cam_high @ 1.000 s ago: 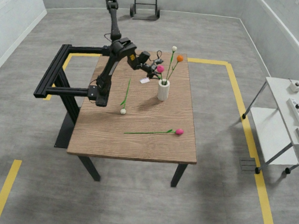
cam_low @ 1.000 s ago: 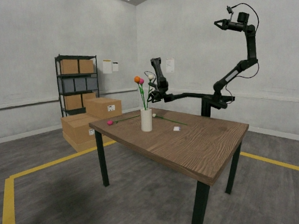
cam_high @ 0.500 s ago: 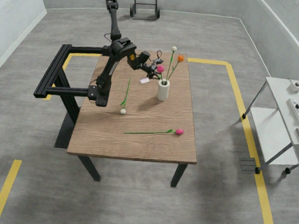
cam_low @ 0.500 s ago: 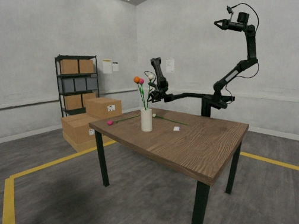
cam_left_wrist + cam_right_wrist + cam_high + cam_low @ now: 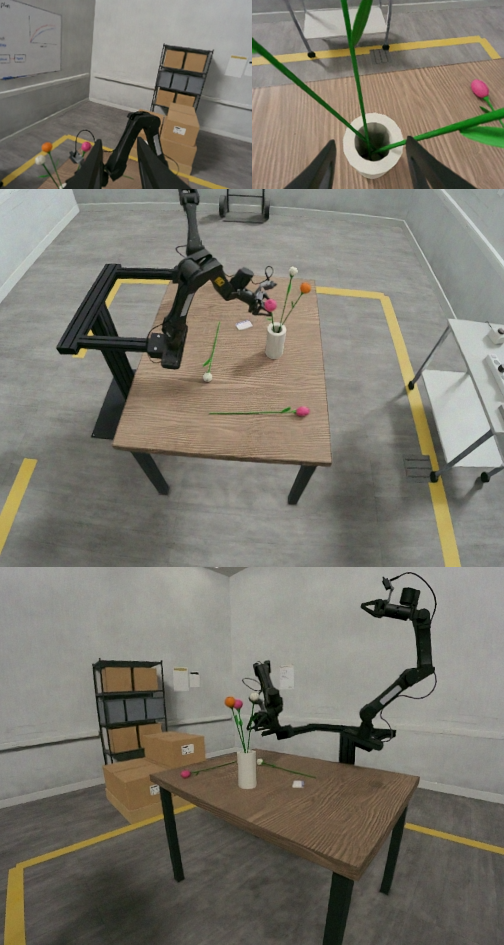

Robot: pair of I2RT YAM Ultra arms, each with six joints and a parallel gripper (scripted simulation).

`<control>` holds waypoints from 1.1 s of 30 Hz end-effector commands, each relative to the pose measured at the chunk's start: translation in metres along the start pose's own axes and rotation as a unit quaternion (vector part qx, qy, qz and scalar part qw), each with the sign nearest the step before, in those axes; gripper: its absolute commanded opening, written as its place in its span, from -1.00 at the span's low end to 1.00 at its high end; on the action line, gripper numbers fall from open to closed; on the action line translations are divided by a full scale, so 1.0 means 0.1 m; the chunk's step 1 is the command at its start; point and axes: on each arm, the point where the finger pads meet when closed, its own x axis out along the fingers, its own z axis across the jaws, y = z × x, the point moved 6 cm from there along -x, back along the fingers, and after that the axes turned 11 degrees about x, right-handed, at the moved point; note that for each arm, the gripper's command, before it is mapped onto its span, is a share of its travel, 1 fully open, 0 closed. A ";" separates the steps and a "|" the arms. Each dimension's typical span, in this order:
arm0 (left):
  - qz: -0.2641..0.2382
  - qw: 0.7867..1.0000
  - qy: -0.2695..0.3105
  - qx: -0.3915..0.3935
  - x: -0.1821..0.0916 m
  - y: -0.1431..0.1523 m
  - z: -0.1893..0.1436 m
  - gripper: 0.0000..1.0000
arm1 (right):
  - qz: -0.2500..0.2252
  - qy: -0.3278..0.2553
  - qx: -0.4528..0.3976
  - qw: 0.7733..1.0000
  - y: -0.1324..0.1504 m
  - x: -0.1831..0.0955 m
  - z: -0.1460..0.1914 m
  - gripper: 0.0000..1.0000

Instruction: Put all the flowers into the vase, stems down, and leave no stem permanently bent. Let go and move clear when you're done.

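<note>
See, in the exterior view, the table (image 5: 175, 429) (image 5: 345, 817) (image 5: 68, 169) (image 5: 442, 93), then a small white card (image 5: 244, 325) (image 5: 298, 784) lying right of the white vase (image 5: 275, 344) (image 5: 247, 772) (image 5: 350, 145). In the upright vase, find an orange flower (image 5: 305, 287) (image 5: 230, 702) (image 5: 46, 147), a pink flower (image 5: 270, 305) (image 5: 238, 704) (image 5: 86, 146) and a white flower (image 5: 293, 271) (image 5: 254, 697) (image 5: 41, 159), stems down and fanning out. Left of the vase, spot a loose pink bloom (image 5: 302, 411) (image 5: 185, 774) (image 5: 479, 89) lying flat; behind it, a loose white bloom (image 5: 207, 377) (image 5: 260, 762). Near the vase, above its rim, note the right fingers (image 5: 262, 313) (image 5: 252, 727) spread, gripping nothing. Well above and right of the vase, note the left fingers (image 5: 372, 603) partly spread, also empty. Far behind the vase to the left, see stacked cartons (image 5: 174, 748) and a shelf rack (image 5: 95, 697) (image 5: 188, 47).
</note>
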 end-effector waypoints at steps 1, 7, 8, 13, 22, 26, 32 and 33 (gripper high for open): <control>-0.016 1.000 -0.005 -0.002 -0.10 -0.07 0.01 -0.40 | -0.005 -0.001 0.005 1.000 -0.26 -0.16 0.11 0.20; -0.016 1.000 -0.005 -0.002 -0.10 -0.07 0.01 -0.40 | -0.004 -0.001 0.006 1.000 -0.44 -0.27 0.14 0.20; -0.016 1.000 -0.005 -0.002 -0.10 -0.07 0.01 -0.40 | -0.004 -0.001 0.006 1.000 -0.49 -0.30 0.14 0.20; -0.016 1.000 -0.005 -0.002 -0.10 -0.07 0.01 -0.40 | -0.004 -0.001 0.006 1.000 -0.74 -0.46 0.18 0.20; -0.016 1.000 -0.005 -0.002 -0.10 -0.07 0.01 -0.40 | -0.003 -0.001 0.004 1.000 -1.03 -0.63 0.23 0.20; -0.016 1.000 -0.005 -0.002 -0.10 -0.07 0.01 -0.40 | -0.004 -0.001 0.006 1.000 -1.17 -0.72 0.24 0.20; -0.016 1.000 -0.005 -0.002 -0.10 -0.07 0.01 -0.40 | -0.004 -0.001 0.006 1.000 -1.30 -0.80 0.26 0.20; -0.016 1.000 -0.005 -0.002 -0.10 -0.07 0.01 -0.40 | -0.003 -0.001 0.005 1.000 -1.30 -0.80 0.26 0.20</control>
